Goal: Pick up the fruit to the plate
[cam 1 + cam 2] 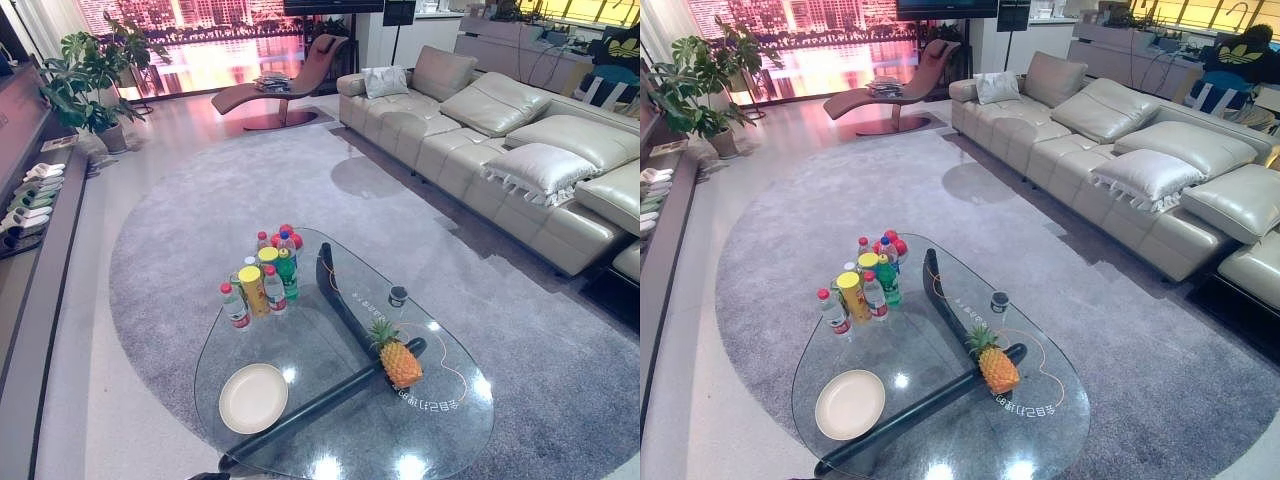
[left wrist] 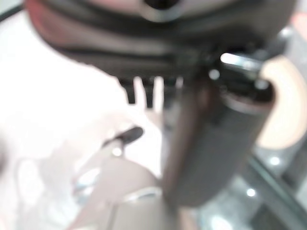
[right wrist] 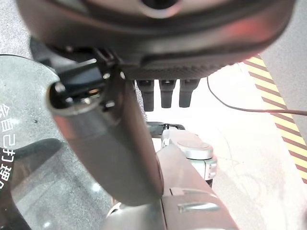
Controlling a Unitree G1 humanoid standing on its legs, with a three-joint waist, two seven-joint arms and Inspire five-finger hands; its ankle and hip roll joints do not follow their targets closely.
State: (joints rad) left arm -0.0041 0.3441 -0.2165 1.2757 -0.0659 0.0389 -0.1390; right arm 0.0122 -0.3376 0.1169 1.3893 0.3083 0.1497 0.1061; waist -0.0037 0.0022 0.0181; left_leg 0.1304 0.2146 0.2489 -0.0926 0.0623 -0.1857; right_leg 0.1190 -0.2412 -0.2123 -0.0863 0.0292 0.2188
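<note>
We see the left hand (image 2: 211,139) in the left wrist view so blurred that we cannot tell how its fingers (image 2: 144,91) are set. Past it, a pale rounded shape at the picture's edge may be the plate (image 2: 280,105), but it is cut off and too soft to be sure. In the right wrist view the right hand (image 3: 120,143) hides much of the glass table (image 3: 29,158), whose printed lettering is cut by the edge. From the head, the small dark-capped jar (image 1: 397,296) is too small for us to identify, and the bottles (image 1: 265,275) overlap, hiding one another.
</note>
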